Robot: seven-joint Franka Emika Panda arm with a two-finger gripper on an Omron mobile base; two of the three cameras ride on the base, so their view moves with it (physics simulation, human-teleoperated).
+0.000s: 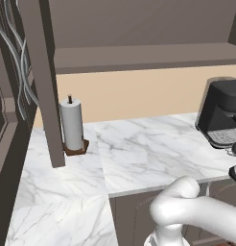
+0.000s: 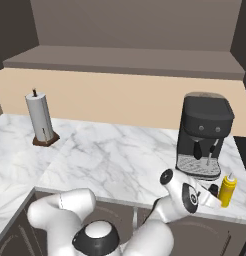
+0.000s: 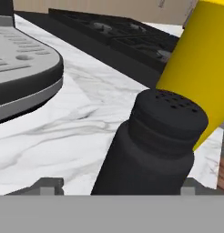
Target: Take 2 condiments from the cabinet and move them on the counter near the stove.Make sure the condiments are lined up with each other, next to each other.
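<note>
Tool (image 2: 211,196) reaching low over counter (image 2: 120,160) near its front right edge, just ahead of coffee machine (image 2: 204,135). Fingers (image 3: 49,185) sitting either side of black bottle (image 3: 150,145), one per flank; cannot tell whether pressing it. Black bottle (image 2: 213,190) standing upright on counter, just beside yellow bottle (image 2: 227,190), also upright. Stove (image 3: 114,32) lying beyond bottles. Paper-towel roll (image 2: 40,120) standing at far left, near wall.
</note>
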